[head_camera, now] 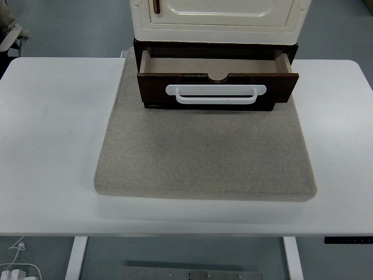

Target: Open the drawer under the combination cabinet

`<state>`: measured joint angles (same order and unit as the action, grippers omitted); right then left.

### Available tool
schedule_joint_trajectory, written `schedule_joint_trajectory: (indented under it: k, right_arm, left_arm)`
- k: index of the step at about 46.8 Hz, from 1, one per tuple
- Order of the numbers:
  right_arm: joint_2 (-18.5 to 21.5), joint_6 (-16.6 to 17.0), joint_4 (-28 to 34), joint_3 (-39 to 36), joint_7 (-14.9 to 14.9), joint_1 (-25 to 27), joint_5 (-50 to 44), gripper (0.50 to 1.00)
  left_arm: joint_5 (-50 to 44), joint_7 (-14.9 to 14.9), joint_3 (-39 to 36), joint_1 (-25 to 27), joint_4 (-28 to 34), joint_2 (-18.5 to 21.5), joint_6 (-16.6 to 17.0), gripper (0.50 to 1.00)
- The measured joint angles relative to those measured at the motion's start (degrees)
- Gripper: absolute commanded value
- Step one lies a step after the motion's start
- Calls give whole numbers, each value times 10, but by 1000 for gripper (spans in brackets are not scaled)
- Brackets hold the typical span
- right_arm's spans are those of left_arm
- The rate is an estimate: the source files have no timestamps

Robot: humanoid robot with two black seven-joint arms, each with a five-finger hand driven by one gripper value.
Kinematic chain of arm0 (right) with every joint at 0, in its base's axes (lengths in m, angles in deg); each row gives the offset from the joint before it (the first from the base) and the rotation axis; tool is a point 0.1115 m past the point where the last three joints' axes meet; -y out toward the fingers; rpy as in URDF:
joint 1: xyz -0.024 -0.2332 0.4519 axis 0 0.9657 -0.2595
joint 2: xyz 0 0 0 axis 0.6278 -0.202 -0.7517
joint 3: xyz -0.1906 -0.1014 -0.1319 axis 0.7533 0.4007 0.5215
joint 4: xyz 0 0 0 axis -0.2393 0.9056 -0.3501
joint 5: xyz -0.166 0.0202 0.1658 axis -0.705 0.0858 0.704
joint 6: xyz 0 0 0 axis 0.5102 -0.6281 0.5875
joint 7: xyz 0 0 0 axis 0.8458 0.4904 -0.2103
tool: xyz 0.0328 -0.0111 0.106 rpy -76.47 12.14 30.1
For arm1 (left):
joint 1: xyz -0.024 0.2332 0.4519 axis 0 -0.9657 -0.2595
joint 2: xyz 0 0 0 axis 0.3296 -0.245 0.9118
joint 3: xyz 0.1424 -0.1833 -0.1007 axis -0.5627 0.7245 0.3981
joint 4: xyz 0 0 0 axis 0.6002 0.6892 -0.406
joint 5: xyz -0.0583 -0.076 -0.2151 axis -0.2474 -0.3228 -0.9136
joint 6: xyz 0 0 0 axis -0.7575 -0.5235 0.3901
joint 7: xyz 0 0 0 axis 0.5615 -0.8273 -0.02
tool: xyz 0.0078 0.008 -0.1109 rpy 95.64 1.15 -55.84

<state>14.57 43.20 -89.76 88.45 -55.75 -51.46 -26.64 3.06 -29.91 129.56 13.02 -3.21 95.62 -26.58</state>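
Note:
The cream combination cabinet (218,14) stands at the back of a grey mat (204,151). Under it, the dark brown drawer (217,87) is pulled out toward me, its inside showing from above. A white handle (215,94) runs across the drawer's front. Neither of my hands is in view.
The white table (52,128) reaches out on both sides of the mat. A bit of white equipment (10,32) shows at the top left edge, off the table.

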Motion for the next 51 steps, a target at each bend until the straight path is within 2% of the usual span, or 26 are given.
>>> schedule_joint_trajectory:
  k: [6,14,25,33,42,51]
  right_arm:
    - [0,0,0,0,0,0,0,928]
    - [0,0,0,0,0,0,0,928]
    - [0,0,0,0,0,0,0,928]
    - [0,0,0,0,0,0,0,928]
    - [0,1,0,1,0,1,1,928]
    - [0,1,-1,1,0,1,1,928]
  left_arm:
    - [-29,-5,-1,-1,-45,16,0,1000]
    - [-36,0,-3,-2,-125,17,19,1000]
    - [-40,7,-8,-2,-230,3,98,1000]
    - [-43,14,-8,-2,-303,-29,129,1000]
    - [-47,53,-8,-14,-394,-90,183,1000]
    - [-51,56,-7,-64,-412,-133,220,1000]
